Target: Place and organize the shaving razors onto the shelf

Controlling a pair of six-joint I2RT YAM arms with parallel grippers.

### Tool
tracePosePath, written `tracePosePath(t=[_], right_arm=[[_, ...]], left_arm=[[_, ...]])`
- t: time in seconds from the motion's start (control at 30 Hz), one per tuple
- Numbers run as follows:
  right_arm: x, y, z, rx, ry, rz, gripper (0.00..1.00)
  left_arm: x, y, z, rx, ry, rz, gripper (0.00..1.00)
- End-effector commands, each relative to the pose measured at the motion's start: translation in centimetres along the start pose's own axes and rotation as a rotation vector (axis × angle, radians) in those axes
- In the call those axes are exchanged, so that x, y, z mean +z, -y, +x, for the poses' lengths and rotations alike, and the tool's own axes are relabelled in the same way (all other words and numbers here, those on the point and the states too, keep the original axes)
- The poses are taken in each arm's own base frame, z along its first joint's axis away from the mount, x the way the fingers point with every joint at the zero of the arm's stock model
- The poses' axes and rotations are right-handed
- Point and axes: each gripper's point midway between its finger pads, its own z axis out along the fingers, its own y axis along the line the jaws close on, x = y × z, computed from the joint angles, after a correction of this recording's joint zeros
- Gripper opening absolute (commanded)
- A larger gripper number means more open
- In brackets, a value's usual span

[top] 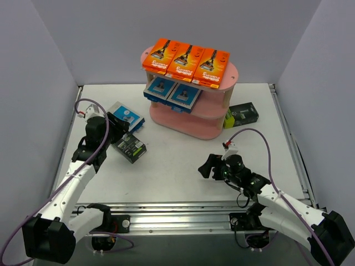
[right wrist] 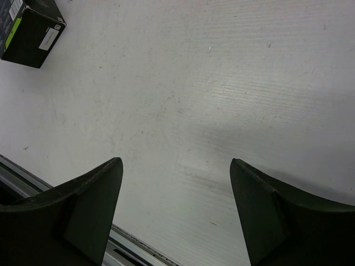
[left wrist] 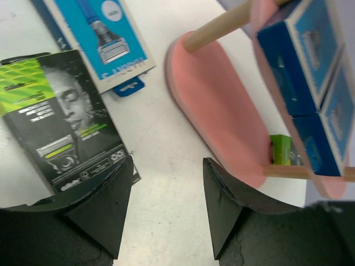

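The pink shelf (top: 217, 117) stands at the back centre. Three orange razor packs (top: 186, 62) lie across its top board and two blue ones (top: 173, 92) on the middle board. On the table at the left lie a blue-and-white pack (top: 126, 115) and a black-and-green pack (top: 130, 147). Another black-and-green pack (top: 242, 114) lies right of the shelf. My left gripper (top: 118, 133) hovers open between the two left packs; in its wrist view the left gripper (left wrist: 166, 166) holds nothing, with the black pack (left wrist: 61, 119) by its left finger. My right gripper (top: 208, 166) is open over bare table.
A metal rail (top: 177, 211) runs along the near edge, also seen as the rail (right wrist: 22, 177) in the right wrist view. Grey walls enclose the table on three sides. Purple cables loop beside both arms. The shelf's bottom board (left wrist: 222, 111) shows bare in the left wrist view.
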Motion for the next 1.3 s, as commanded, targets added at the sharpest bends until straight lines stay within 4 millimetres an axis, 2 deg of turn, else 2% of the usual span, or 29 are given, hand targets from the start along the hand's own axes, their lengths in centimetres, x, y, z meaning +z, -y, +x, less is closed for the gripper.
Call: tracePosePath(t=[0.0,0.13,0.3,0.37,0.4,0.47,0.5,0.57,0.6,0.73,0.93,1.1,1.27], right_arm=[[-0.3,-0.2,-1.0,0.007,0.036,0.005,0.73],[-0.5,-0.4,-1.1,0.01,0.043,-0.002,0.73],[-0.9,-0.5,-1.0,0.013,0.044,-0.011,0.73],[-1.0,-0.6,-1.1,0.016,0.054,-0.015,0.73],[-1.0,-0.5,-1.0,0.016,0.054,-0.017,0.73],[-1.1,-0.5,-1.2,0.017,0.061,-0.014,0.74],[-1.1,-0.5,-1.2,0.017,0.063,-0.012,0.74],[-1.1,-0.4,-1.2,0.018,0.06,-0.01,0.74],[-1.1,-0.5,-1.2,0.02,0.062,-0.011,0.74],[-1.4,-0.6,-1.3,0.027,0.072,-0.016,0.74],[-1.5,-0.7,-1.3,0.032,0.069,-0.017,0.74],[-1.5,-0.9,-1.5,0.029,0.067,-0.019,0.74],[-2.0,-1.1,-2.0,0.036,0.082,-0.018,0.74]], left_arm=[[0.6,-2.8,-0.4,0.01,0.01,-0.096,0.61],[2.2,-5.4,-2.1,0.028,0.04,-0.217,0.61],[4.1,-6.8,-5.6,0.038,0.096,-0.283,0.62],[5.0,-8.3,-6.6,0.052,0.102,-0.341,0.62],[5.4,-7.9,-7.4,0.06,0.111,-0.342,0.62],[6.5,-10.1,-8.4,0.091,0.112,-0.425,0.62],[6.9,-9.7,-9.5,0.096,0.128,-0.434,0.62],[8.4,-11.4,-8.9,0.128,0.086,-0.492,0.63],[8.8,-11.6,-9.5,0.127,0.086,-0.503,0.63],[10.6,-15.1,-7.7,0.122,0.021,-0.599,0.63],[12.5,-18.1,-4.5,0.077,-0.085,-0.615,0.63],[13.4,-18.8,-2.0,0.044,-0.16,-0.592,0.63],[13.3,-18.2,1.0,-0.016,-0.233,-0.557,0.62]])
